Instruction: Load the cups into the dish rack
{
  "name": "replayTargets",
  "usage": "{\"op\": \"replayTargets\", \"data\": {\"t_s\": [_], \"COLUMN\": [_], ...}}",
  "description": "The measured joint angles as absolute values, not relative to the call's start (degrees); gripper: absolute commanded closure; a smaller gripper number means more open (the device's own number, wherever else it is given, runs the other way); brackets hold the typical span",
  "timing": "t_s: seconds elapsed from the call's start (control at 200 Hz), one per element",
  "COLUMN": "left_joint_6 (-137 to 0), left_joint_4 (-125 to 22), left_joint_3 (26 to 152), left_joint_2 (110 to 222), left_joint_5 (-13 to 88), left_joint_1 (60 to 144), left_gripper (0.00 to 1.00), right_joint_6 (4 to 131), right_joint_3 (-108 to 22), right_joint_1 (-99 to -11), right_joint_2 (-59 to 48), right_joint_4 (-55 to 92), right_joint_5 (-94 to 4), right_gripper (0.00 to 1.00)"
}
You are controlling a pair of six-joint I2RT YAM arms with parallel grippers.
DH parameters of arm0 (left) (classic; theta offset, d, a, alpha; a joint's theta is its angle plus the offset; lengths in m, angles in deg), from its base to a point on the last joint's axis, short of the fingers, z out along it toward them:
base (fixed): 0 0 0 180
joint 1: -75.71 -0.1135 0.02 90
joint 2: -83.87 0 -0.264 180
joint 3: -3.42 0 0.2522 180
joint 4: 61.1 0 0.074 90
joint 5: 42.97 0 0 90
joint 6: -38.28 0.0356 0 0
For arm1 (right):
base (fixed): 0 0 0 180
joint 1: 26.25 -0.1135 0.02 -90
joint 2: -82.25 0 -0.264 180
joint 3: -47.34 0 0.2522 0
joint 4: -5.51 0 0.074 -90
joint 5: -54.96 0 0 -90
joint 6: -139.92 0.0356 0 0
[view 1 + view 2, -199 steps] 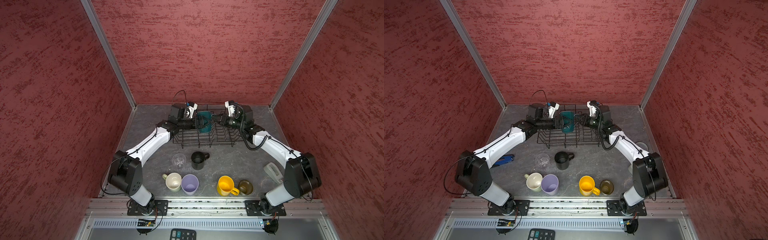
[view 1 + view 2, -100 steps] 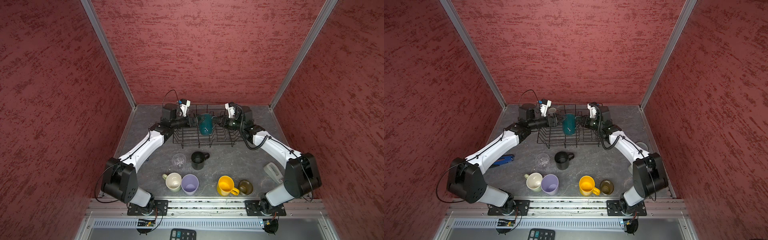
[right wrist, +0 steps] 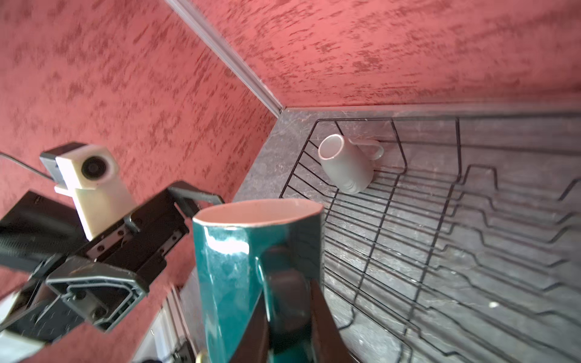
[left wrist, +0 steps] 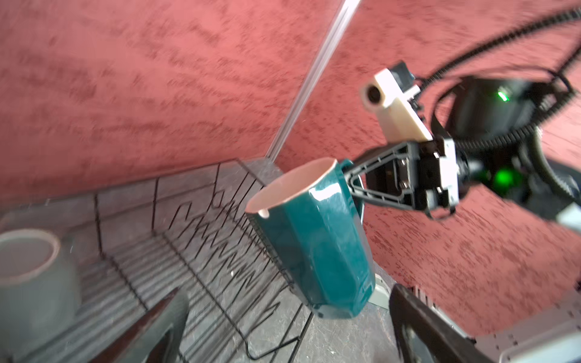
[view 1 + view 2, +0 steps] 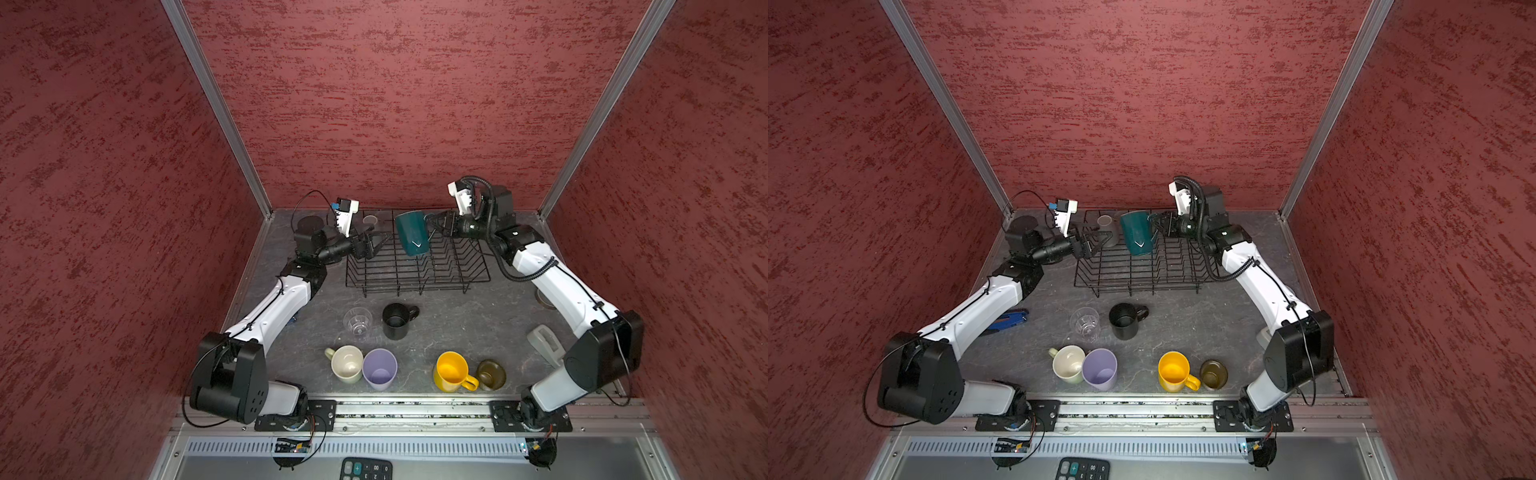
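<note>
Grey worktop (image 5: 449, 332) carries your black wire dish rack (image 5: 415, 286) at the back, with six cups (image 5: 397, 322) standing loose in front of it. The teal mug (image 5: 412, 233) hangs upright above the rack's middle, your right claw (image 5: 435, 226) pinching its handle, likely so the body is free to lower between prongs. The grey mug (image 5: 369, 220) rests in the rack's far left corner. Your left claw (image 5: 381, 245) is spread and empty.

— How does the left arm (image 5: 270, 303) stand?
— Stretched forward, elbow bent, wrist level. The left gripper (image 5: 382, 241) points inward with its jaws spread wide, holding nothing.
— And the right arm (image 5: 557, 286)?
— Mirrored, reaching forward. The right gripper (image 5: 435, 226) faces the left one, jaws pinched on the handle of the teal mug (image 5: 412, 232), the two grippers apart
</note>
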State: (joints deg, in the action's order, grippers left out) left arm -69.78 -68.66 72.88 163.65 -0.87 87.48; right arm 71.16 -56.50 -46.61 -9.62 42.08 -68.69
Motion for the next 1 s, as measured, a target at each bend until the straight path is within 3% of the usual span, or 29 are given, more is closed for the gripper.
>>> {"op": "replayTargets", "data": {"t_s": [0.446, 1.002], "left_joint_6": [-64.01, -60.71], "left_joint_4": [-78.69, -69.88], "left_joint_3": [81.95, 90.32], "left_joint_2": [173.21, 180.07], "left_joint_5": [-22.62, -34.21], "left_joint_1": [85.69, 87.11], "left_gripper": [0.25, 0.25], "right_joint_6": [54.33, 50.18], "right_joint_3": [-71.06, -72.02], "right_joint_1": [-46.35, -46.35], "right_joint_2": [-16.66, -17.01], "right_joint_4": [65.62, 70.63], "right_joint_5": [-71.92, -73.21], "right_gripper": [1.0, 1.0]}}
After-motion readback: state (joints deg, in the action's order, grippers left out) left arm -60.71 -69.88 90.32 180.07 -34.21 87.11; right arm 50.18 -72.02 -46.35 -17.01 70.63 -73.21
